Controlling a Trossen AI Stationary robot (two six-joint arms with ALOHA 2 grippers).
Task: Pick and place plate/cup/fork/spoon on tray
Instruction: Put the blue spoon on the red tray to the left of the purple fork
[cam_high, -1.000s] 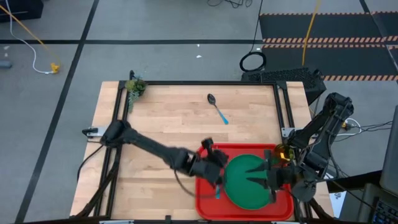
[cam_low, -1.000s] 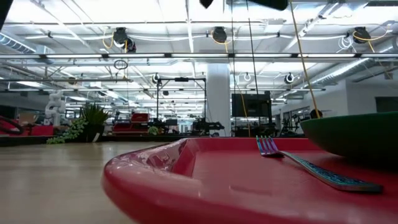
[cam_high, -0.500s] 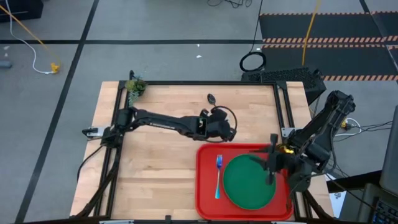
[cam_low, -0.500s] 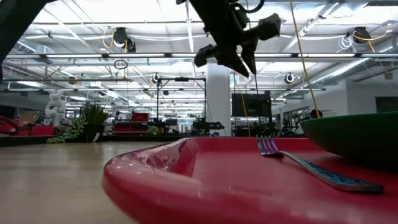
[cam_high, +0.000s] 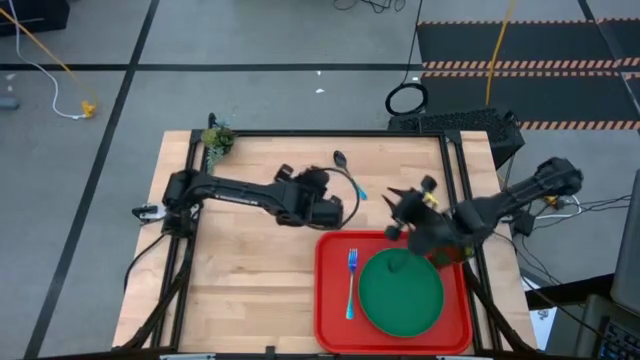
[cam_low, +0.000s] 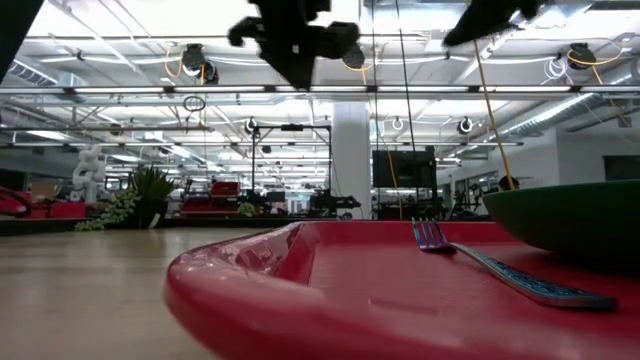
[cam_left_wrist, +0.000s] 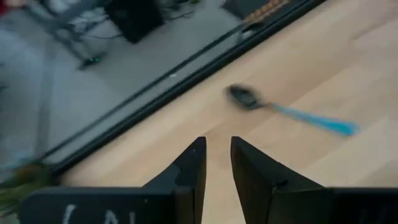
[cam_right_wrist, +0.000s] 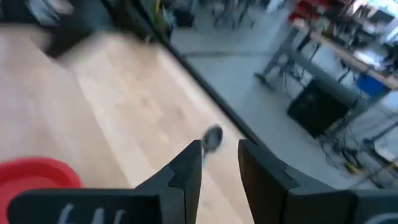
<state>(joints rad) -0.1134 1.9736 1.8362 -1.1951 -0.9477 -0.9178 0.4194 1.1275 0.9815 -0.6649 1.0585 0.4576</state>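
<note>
The red tray (cam_high: 326, 300) lies at the table's near right. On it lie the dark-green plate (cam_high: 400, 292) and, left of the plate, the fork (cam_high: 351, 283), tines toward the far edge. The spoon (cam_high: 349, 175) lies flat on the table near the far edge, and also shows in the left wrist view (cam_left_wrist: 249, 99). My left gripper (cam_high: 330, 205) hovers left of the spoon, empty, with a narrow gap between its fingers (cam_left_wrist: 216, 149). My right gripper (cam_high: 398, 210) hovers beyond the tray's far rim, empty, also slightly open (cam_right_wrist: 219, 152). The cup is mostly hidden under my right arm.
A small green plant (cam_high: 217, 140) sits at the table's far left corner. Bare wood lies left of the tray. In the low view the tray's rim (cam_low: 260, 290) fills the foreground, with the fork (cam_low: 500, 270) and the plate's edge (cam_low: 570, 215) behind it.
My left gripper has left the fork on the tray and gone toward the far edge, then a little left. My right gripper has drawn off the plate's right side and gone toward the far edge and left. Fork and plate have stayed put.
</note>
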